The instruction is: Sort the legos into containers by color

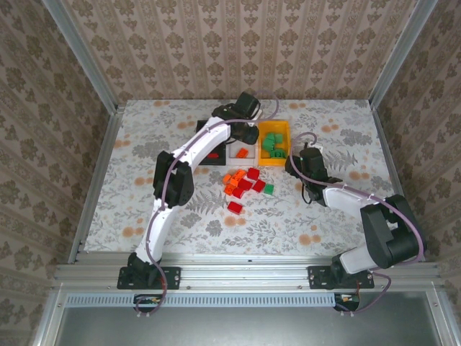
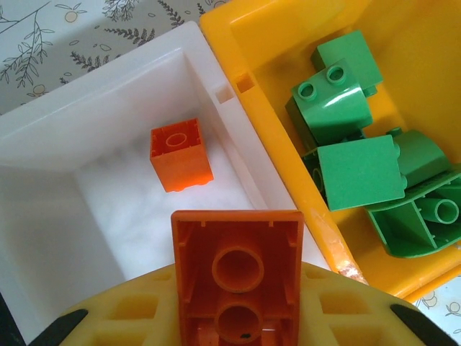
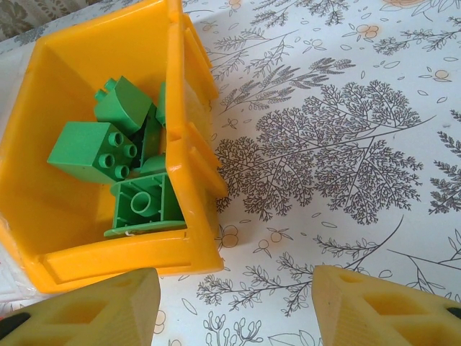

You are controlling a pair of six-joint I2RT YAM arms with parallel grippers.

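Left gripper [image 2: 236,311] is clamped on an orange brick [image 2: 236,252], hollow underside toward the wrist camera. It holds the brick above the white bin [image 2: 86,122], where a second orange brick [image 2: 181,155] lies. This placement, I judge, lets a release drop the brick with its own colour, not into the adjoining yellow bin [image 2: 252,50] of green bricks [image 2: 358,175]. Right gripper [image 3: 236,308] hangs wide and empty over the table [image 3: 346,144] just beside that yellow bin, while loose legos [image 1: 243,184] lie in front of the bins.
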